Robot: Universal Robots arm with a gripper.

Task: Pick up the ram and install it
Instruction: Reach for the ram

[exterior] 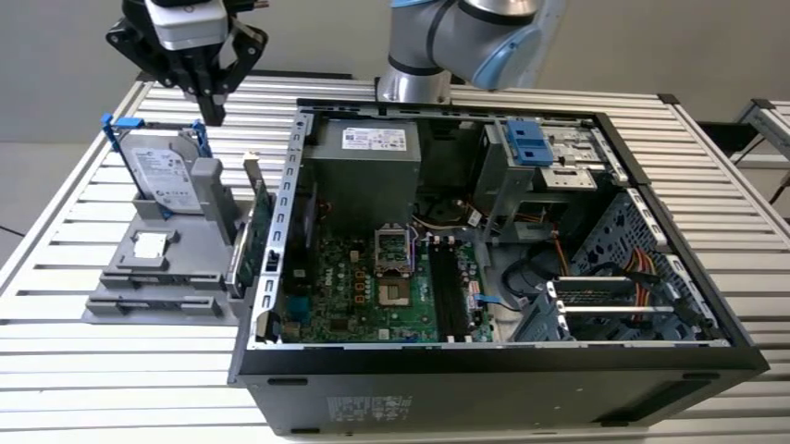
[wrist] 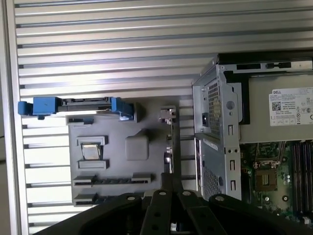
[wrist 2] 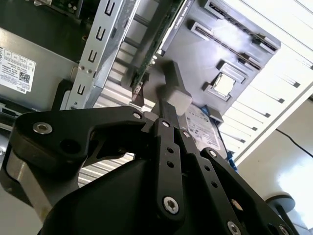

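Fingers [wrist 2: 166, 147] look pressed together w/ nothing between them. In the exterior view the gripper [exterior: 214, 116] hangs at approx 11 o'clock from the open PC case [exterior: 494, 356], just above the hard drive [exterior: 166, 171] standing in the grey holder [exterior: 111, 310]. Ram [wrist: 110, 180] lies flat in a holder slot, approx 6 o'clock from the drive, well apart from the gripper. Green card [exterior: 253, 236] stands upright btwn holder & case.
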